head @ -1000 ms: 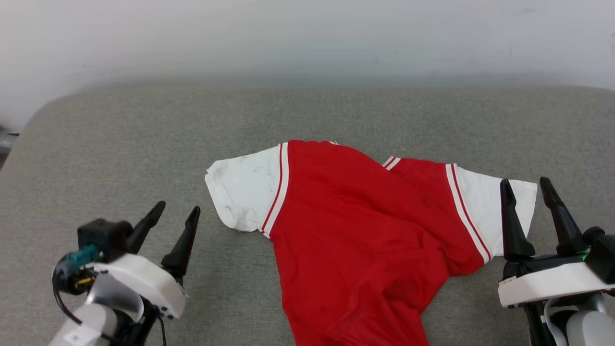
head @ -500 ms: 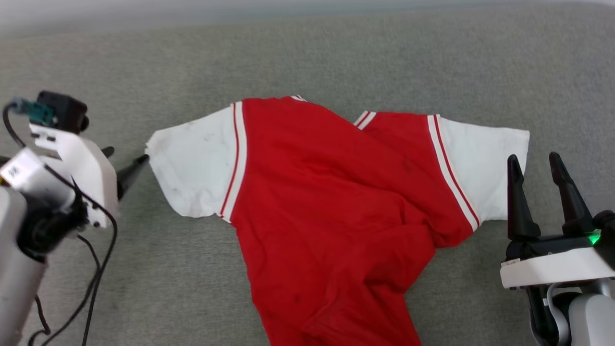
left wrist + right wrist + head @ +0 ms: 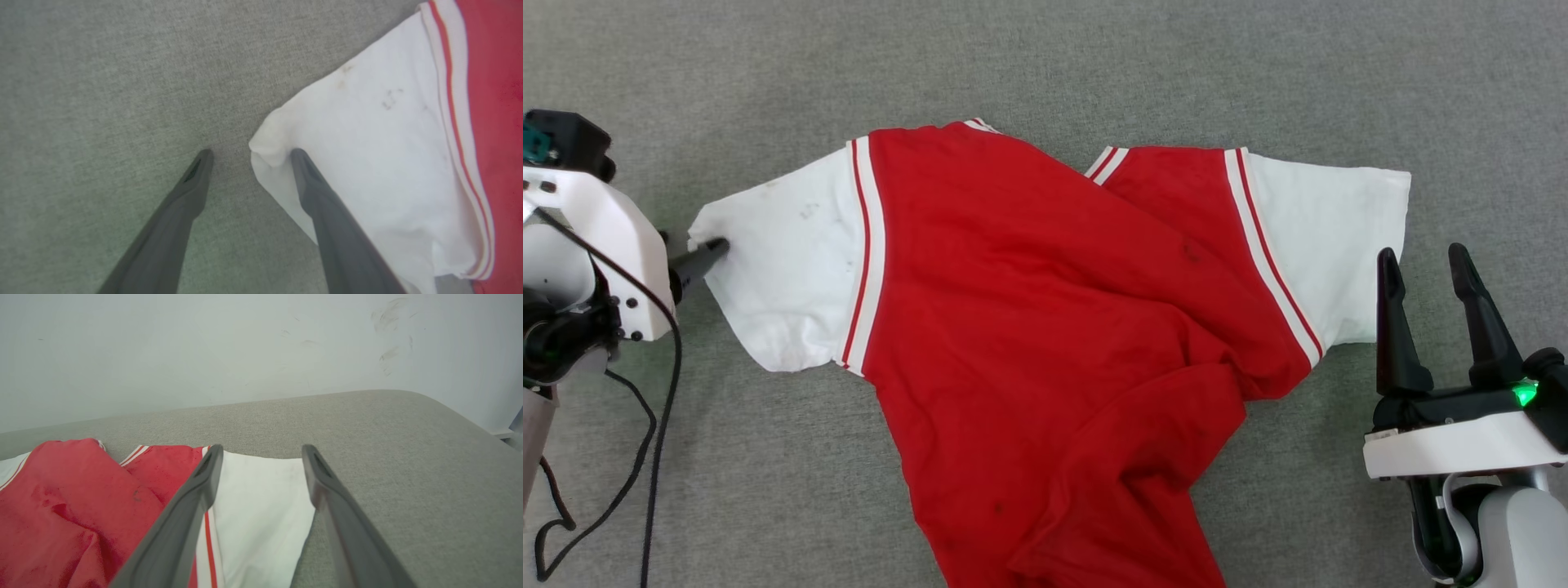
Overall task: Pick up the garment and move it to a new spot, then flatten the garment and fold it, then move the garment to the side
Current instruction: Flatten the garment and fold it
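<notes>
Caller: Left pincer (image 3: 251, 152) spread wide and gripping nothing! One dark finger is over bare grey, the other tip is on white cloth, and the sleeve's corner sits right in the gap between them.

Analyst: And the right pincer (image 3: 1422, 253) is just as open, just as empty. It hangs just beside the outer edge of the other sleeve. In its own wrist view, that sleeve's hem shows between the two fingers.

Caller: Walk us through the scene, biggest first.

Analyst: Grey fabric-covered surface (image 3: 1094, 65) underneath it all, with a pale wall (image 3: 204, 343) behind it in the right wrist view. Across the middle of that surface lies the garment (image 3: 1045, 327). The body is red and rumpled, one broad diagonal fold crosses it, and the lower part runs off the bottom edge of the head view.

Caller: Sleeves?

Analyst: Both white, both out to the sides. The left sleeve (image 3: 784, 269) reaches toward the left pincer, the right sleeve (image 3: 1331, 245) toward the right one. A black cable (image 3: 645, 457) loops down from the left arm over the grey.

Caller: And the fine print!

Analyst: Red-and-white stripe trim (image 3: 862, 253) at each sleeve seam, a bit of striped collar (image 3: 1104, 163) at the top edge. Then a few dark specks (image 3: 809, 211) on the left sleeve, and a tiny green light (image 3: 1521, 394) glowing on the right pincer's body.
</notes>
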You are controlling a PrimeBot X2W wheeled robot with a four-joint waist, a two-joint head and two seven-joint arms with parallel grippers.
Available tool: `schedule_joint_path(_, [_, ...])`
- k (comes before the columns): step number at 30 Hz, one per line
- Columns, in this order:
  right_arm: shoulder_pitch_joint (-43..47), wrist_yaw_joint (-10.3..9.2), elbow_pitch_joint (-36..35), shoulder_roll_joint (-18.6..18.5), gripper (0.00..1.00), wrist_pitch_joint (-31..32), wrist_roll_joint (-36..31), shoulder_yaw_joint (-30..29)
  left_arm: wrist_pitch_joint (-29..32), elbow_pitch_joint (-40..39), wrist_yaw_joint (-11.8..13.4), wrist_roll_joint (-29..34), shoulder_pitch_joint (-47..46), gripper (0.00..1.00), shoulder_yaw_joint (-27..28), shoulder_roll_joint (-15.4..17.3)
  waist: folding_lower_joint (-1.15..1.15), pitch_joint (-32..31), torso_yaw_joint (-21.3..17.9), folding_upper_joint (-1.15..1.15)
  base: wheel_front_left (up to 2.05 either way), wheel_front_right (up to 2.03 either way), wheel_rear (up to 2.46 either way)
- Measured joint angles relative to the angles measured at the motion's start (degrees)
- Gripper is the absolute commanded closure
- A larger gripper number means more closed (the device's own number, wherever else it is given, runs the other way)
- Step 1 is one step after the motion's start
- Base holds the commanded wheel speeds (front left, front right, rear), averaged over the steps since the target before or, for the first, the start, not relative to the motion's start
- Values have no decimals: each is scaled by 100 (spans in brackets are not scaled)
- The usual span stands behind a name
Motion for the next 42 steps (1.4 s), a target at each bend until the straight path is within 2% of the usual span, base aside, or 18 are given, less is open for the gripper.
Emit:
schedule_joint_path(3, [-7, 0, 9, 8, 0, -15, -10, -11, -92, 146, -9, -10, -26, 0, -21, -10, 0, 70, -31, 0, 0, 0, 0])
schedule_joint_path(4, [-13, 0, 12, 10, 0, -25, -10, -13, -88, 179, -20, -48, -40, 19, -36, -18, -1, 92, -36, 0, 0, 0, 0])
schedule_joint_path(5, [-24, 0, 18, 11, 0, -29, -13, -18, -76, 202, -22, -78, -61, 81, -49, -20, -1, 108, -39, 0, 0, 0, 0])
schedule_joint_path(6, [-42, 0, 24, 14, 0, -31, -30, -19, -75, 214, -23, -103, -76, 100, -67, -26, -1, 119, -42, 0, 0, 0, 0])
schedule_joint_path(10, [-71, 0, 64, 21, 0, -38, -51, -33, -153, 287, -49, -201, -96, 100, -140, -75, -1, 104, -32, 0, 0, 0, 0])
schedule_joint_path(16, [-77, 0, 116, -7, 0, 76, -124, -85, -711, 315, -56, -152, 68, 100, -167, -74, 0, -124, 26, 0, 0, 0, 0])
schedule_joint_path(21, [-57, 0, 129, -218, 0, 417, -130, -98, -1178, 105, -58, -114, 372, 100, -123, 199, 0, -431, 133, 0, 0, 0, 0])
schedule_joint_path(24, [-52, 0, 137, -413, 0, 771, -124, -94, -1450, -254, -58, -259, 595, 100, -59, 248, -1, -617, 235, 0, 0, 0, 0])
schedule_joint_path(30, [-110, 1, 151, -1048, 0, 2191, -18, 70, -1642, -1176, -36, -349, 1205, 100, -53, 442, -1, -860, 559, 0, 0, 0, 0])
schedule_joint_path(42, [-1164, 1, 313, -2225, 0, 5737, 691, 42, -1831, -3073, 436, -292, 2169, 100, -83, 560, -1, -740, 1102, 0, 0, 0, 0])
